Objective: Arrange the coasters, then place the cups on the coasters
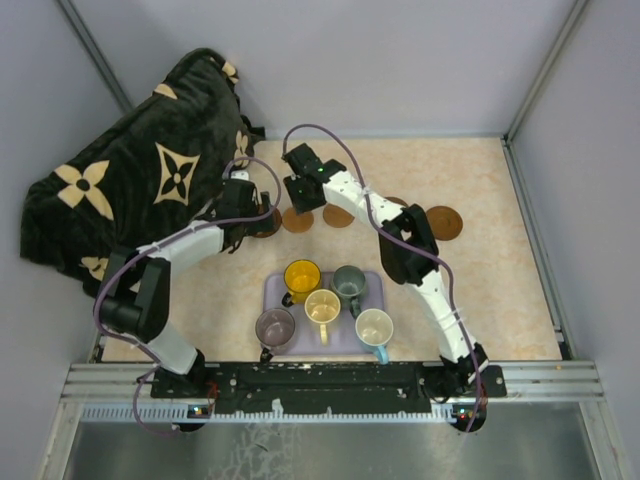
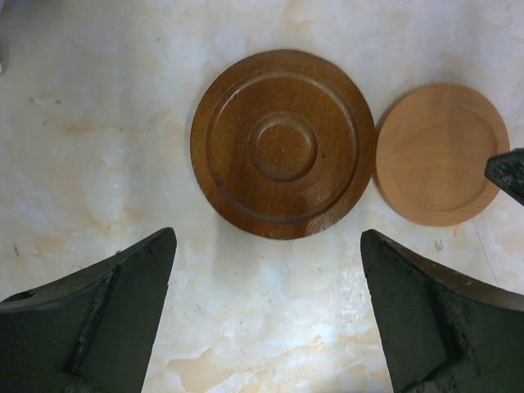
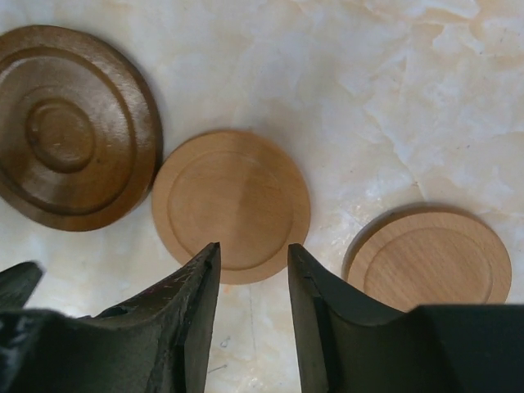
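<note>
Open along the right and far edges, crowded on the left

The table is free along its right edge and behind the coasters. A blanket fills the far-left corner. The tray of cups blocks the middle of the near edge. The right arm slants across the centre, and the right pincer and left pincer crowd the left end of the row.

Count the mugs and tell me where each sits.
5, all on the lavender rectangular tray: yellow mug far left, dark grey-green mug far right, cream mug centre, mauve-grey mug near left, white mug with blue handle near right. None seems hidden.
</note>
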Controlling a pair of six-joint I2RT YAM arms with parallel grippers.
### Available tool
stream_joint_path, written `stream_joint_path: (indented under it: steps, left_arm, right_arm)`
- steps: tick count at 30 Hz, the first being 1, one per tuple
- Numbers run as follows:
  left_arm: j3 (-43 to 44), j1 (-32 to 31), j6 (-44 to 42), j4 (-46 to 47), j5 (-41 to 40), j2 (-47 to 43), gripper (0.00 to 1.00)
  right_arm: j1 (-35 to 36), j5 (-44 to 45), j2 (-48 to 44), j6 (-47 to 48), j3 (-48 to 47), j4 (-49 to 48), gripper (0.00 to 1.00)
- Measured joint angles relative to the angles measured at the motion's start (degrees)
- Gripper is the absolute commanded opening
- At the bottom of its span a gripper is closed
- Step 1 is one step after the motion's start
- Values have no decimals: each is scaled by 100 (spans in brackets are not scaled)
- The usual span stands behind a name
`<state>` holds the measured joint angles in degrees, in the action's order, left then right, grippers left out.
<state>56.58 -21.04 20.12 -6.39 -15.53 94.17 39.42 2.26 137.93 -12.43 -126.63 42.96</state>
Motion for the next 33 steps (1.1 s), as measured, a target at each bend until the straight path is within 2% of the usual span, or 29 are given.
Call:
stream_joint_path:
  steps: [16,26,33]
  left_arm:
    - [-339,2,87,48,-13,-525,100]
    - [-350,4,87,44,-46,-540,100]
    - [-350,17,90,44,-52,-538,100]
  right_arm:
    - [7,444,396,251,-28,-20,43]
    - [4,708,476,275,-74,-201,33]
    - [-46,896,321,107,330,-623,29]
